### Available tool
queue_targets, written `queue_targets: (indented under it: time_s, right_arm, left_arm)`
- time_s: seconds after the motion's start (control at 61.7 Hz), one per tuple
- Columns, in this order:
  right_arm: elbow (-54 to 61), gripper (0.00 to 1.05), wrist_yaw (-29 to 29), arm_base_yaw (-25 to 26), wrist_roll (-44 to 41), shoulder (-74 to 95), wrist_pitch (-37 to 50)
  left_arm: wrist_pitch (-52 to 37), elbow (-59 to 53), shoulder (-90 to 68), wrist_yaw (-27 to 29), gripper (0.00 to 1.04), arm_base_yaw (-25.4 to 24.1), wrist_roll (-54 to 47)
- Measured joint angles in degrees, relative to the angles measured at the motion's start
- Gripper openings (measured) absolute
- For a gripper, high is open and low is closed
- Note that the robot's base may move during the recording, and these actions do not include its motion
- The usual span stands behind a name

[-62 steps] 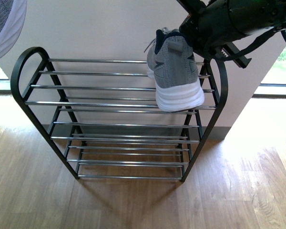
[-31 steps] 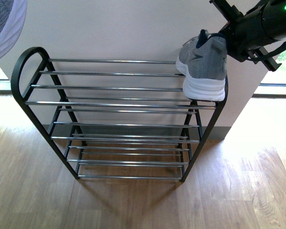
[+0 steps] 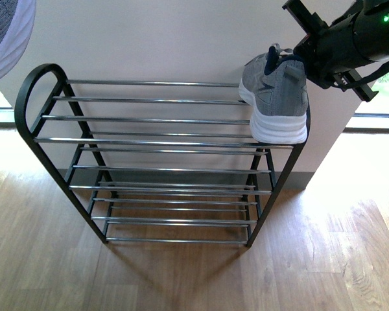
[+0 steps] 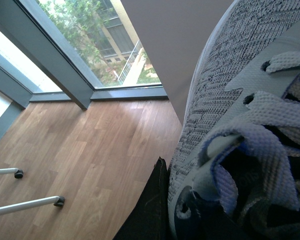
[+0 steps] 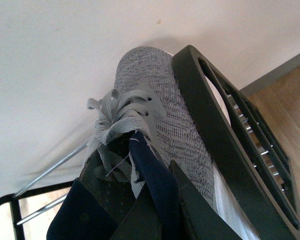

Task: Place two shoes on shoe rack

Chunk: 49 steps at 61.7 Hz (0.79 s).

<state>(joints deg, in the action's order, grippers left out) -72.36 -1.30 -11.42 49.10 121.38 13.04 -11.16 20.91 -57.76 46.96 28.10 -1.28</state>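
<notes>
Pinching a seemingly light shoe [image 3: 275, 97] by its soft navy collar, the right gripper [image 5: 160, 210] rests it on the shoe rack [image 3: 149, 139]; the left gripper [image 4: 155, 210] clasps the other shoe [image 4: 215, 100].

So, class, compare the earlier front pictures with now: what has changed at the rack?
The grey shoe, gripped by the right gripper, moved rightward along the top tier of the shoe rack to its right end, beside the side frame. Nothing was let go. The other shoe, upper left, and the rack stayed put.
</notes>
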Motion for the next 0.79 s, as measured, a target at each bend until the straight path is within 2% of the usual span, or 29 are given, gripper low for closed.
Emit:
queue_targets:
  time_s: [0.341, 0.568, 0.616, 0.73, 0.795]
  right_arm:
    - [-0.33, 0.58, 0.92, 1.4, 3.43, -0.02, -4.0]
    - [-1.75, 0.94, 1.99, 2.16, 2.1, -1.84, -9.2]
    - [-1.99, 0.97, 2.01, 2.19, 2.1, -2.16, -9.27]
    - [-1.95, 0.95, 1.14, 2.16, 0.44, -2.54, -7.89]
    - [4.0, 0.85, -4.76, 2.19, -8.57, -2.56, 10.12]
  left_arm:
    - [0.0, 0.0, 0.0, 0.0, 0.02, 0.0, 0.0]
    - [0.0, 0.0, 0.0, -0.02, 0.02, 0.0, 0.0]
    - [0.0, 0.0, 0.0, 0.0, 0.02, 0.0, 0.0]
    - [0.0, 0.0, 0.0, -0.02, 0.02, 0.0, 0.0]
    - [0.0, 0.0, 0.0, -0.02, 0.02, 0.0, 0.0]
